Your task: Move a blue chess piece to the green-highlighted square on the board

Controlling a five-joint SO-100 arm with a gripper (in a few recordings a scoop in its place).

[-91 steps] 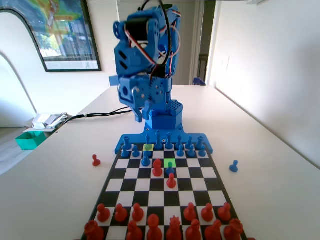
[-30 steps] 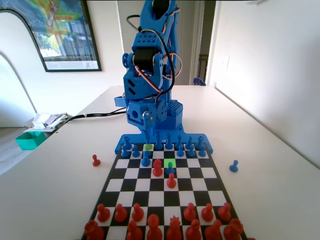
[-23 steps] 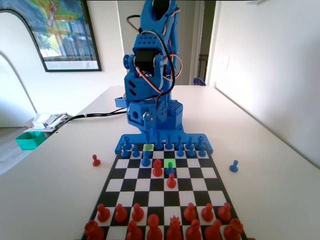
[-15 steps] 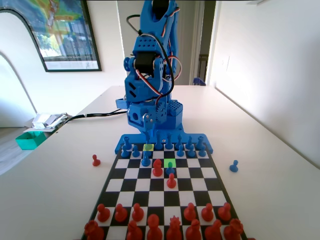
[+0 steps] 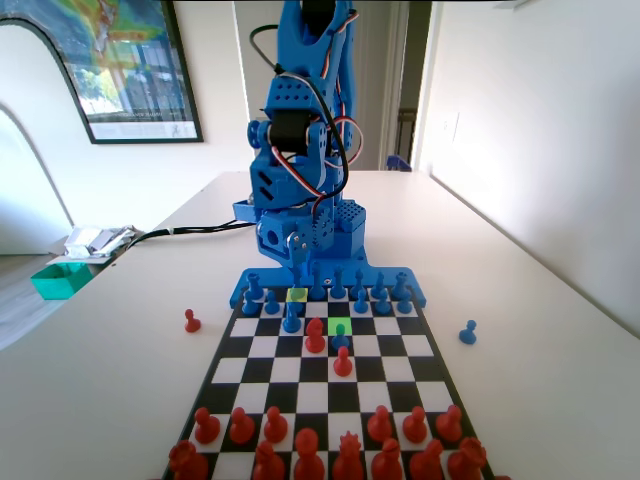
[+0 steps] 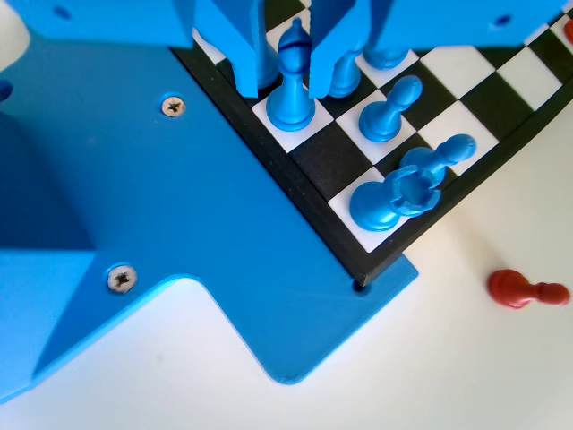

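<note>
**Gripper straddling a back-rank blue bishop**

In the wrist view, going left to right, the gripper (image 6: pixel 288 54) is hanging from the top edge with one jaw on each side of the blue chess piece (image 6: pixel 292 76), a bishop-like piece with a pointed head, standing upright on a white square in the row next to the board (image 6: pixel 309 219) rim. The jaws are closed in and flanking the piece's head; whether they are already pressing on it I cannot tell, as a thin gap may be showing on the left side. The piece's long axis is running vertically, straight up between the jaws, so the grasp is looking well centred. Further right a blue pawn (image 6: pixel 391 107) is standing just beside it, and a blue knight (image 6: pixel 398 193) is sitting on the corner square; a red pawn (image 6: pixel 524 290) is standing on the table off the board.

In the fixed view the gripper (image 5: pixel 296 262) is reaching down into the far rows, left of the green-highlighted square (image 5: pixel 339 326). That square is lying toward the camera and slightly right of the gripper, with a blue pawn (image 5: pixel 340 337) seemingly on or just in front of it. I judge the coming move as lifting, then carrying toward that side.
</note>
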